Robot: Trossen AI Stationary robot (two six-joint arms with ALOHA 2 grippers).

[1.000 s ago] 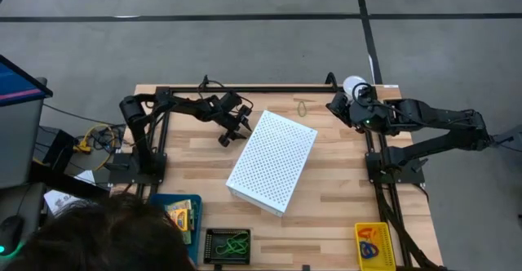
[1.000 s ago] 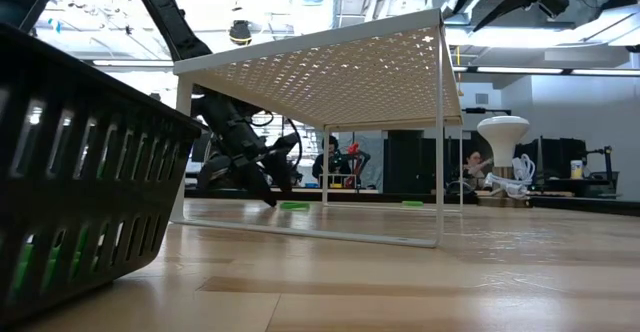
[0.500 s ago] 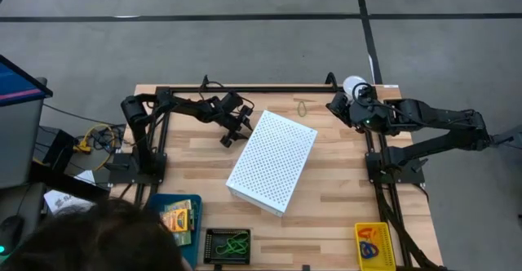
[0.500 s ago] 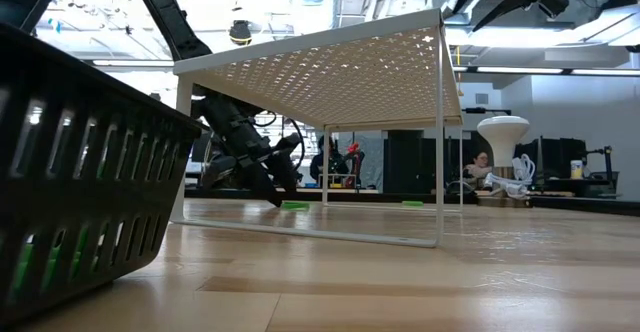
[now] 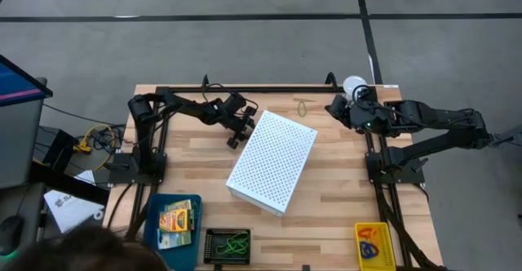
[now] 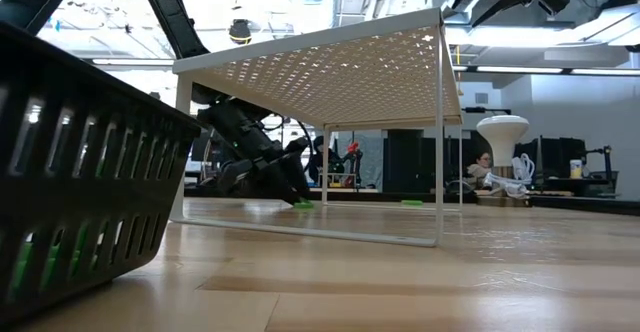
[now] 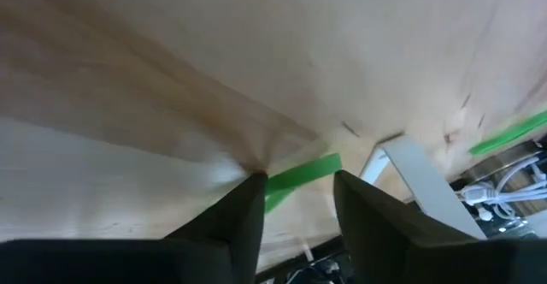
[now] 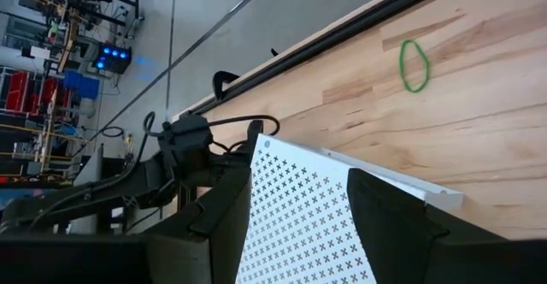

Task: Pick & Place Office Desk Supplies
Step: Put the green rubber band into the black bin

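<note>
A bright green band (image 7: pixel 309 168) lies flat on the table just under the far left edge of the white perforated rack (image 5: pixel 272 162). My left gripper (image 7: pixel 299 181) is open and slants down at it, one fingertip on either side of the band's end; the low view shows it low at the tabletop (image 6: pixel 298 198). An olive-green rubber-band loop (image 5: pixel 303 108) lies near the far edge. My right gripper (image 8: pixel 299 200) hangs open and empty above the far right of the table (image 5: pixel 336 106). A crayon box (image 5: pixel 374 245) lies at the near left. My left gripper comes slanting down from the table's left side. Its fingertips (image 7: pixel 255 183) stand at the tabletop either side of the green band's end (image 7: pixel 275 195), the band running out between them. I cannot tell whether they touch the band, which lies flat on the wood.
The white rack stands on legs mid-table, close beside my left gripper. A black basket (image 5: pixel 227 246) with green bands and a blue tray (image 5: pixel 173 220) with a crayon box sit at the near edge. A white-lidded cup (image 5: pixel 355 85) stands far right. A person's head (image 5: pixel 81 253) shows near left.
My left gripper has gone down and toward the white rack, reaching the green band at the rack's edge. The person's head at the near left has drawn back toward the near edge of the high view, uncovering the blue tray.
</note>
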